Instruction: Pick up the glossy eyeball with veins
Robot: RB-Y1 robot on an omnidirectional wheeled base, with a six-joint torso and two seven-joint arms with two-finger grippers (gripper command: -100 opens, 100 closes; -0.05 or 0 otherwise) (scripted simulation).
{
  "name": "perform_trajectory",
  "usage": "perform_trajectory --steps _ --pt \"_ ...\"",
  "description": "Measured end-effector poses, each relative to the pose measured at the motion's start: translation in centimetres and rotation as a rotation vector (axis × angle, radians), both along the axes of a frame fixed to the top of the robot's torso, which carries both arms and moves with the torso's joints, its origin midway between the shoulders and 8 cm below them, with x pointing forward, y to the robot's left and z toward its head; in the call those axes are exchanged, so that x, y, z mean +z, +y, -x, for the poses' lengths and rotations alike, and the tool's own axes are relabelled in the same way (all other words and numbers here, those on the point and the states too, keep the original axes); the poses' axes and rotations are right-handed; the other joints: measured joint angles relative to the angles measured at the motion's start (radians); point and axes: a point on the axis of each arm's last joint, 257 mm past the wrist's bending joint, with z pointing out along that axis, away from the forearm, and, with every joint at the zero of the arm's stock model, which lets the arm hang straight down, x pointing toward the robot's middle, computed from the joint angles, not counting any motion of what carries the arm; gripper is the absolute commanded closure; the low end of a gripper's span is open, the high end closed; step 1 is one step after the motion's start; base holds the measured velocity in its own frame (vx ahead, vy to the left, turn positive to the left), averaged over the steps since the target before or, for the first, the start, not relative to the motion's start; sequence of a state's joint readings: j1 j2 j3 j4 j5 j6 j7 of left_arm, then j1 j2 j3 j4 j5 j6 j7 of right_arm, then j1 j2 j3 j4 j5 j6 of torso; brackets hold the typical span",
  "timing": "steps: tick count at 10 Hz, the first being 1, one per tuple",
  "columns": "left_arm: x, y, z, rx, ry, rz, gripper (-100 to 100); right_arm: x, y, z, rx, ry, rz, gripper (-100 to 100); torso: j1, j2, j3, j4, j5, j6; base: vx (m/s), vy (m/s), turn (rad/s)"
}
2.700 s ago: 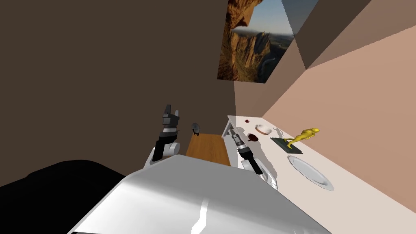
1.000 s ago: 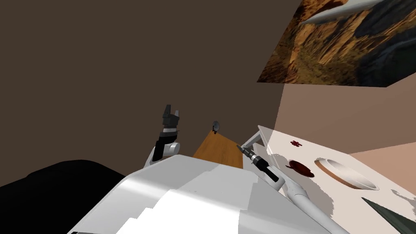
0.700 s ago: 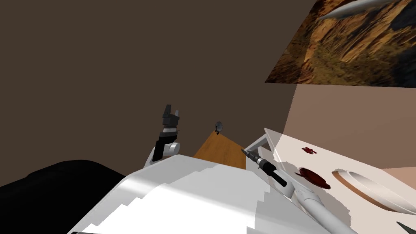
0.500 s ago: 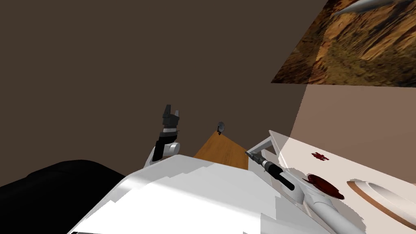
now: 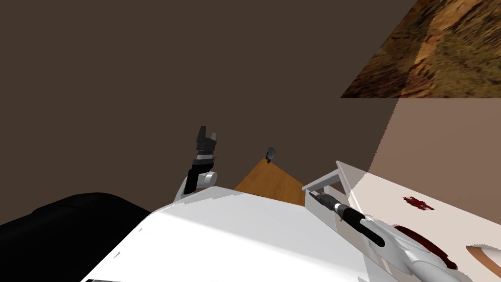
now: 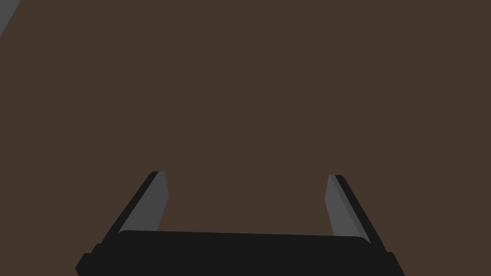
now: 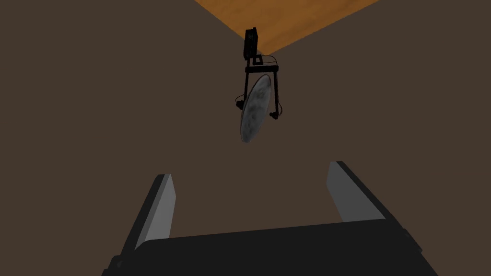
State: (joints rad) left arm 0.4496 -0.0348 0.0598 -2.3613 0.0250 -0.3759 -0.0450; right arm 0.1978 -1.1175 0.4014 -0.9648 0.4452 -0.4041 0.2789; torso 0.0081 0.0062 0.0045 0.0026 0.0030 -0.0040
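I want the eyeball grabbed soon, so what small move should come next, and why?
Probably swing the right gripper toward the table. Its open fingers face a grey disc on a stand on the floor, while the dark red round thing, likely the eyeball, lies on the table beside that forearm. The left gripper is raised, open.

On the white counter (image 5: 381, 196), a small dark red scrap (image 5: 418, 203) lay behind a dark red rounded lump (image 5: 438, 252). Left of the counter's end, a grey disc on a black stand (image 5: 270, 154) stood on the wooden floor (image 5: 269, 183).
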Motion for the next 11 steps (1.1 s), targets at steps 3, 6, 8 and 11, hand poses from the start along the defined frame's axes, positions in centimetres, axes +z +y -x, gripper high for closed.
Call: perform_trajectory --steps 3,6,8,11 --pt "0.0 -0.1 0.0 -0.003 0.0 0.001 0 0.7 -4.8 2.5 -0.024 0.066 0.098 -100 0.005 0.0 0.0 0.0 0.001 -0.001 -0.028 0.018 0.094" --pt "0.0 -0.1 0.0 -0.004 0.0 0.001 0 1.8 -8.7 5.1 -0.043 0.127 0.183 -100 0.008 0.0 0.0 0.0 0.002 -0.003 -0.017 0.008 0.038" --pt "0.0 -0.1 0.0 -0.004 0.0 0.001 0 2.4 -10.8 7.3 -0.052 0.163 0.225 -100 0.008 0.0 0.0 0.001 0.003 -0.004 -0.027 0.013 0.148" --pt "0.0 -0.2 0.0 -0.005 -0.001 0.001 0 2.9 -14.1 9.6 -0.071 0.219 0.294 -100 0.01 0.0 0.0 0.001 0.003 -0.004 -0.023 0.014 0.136"
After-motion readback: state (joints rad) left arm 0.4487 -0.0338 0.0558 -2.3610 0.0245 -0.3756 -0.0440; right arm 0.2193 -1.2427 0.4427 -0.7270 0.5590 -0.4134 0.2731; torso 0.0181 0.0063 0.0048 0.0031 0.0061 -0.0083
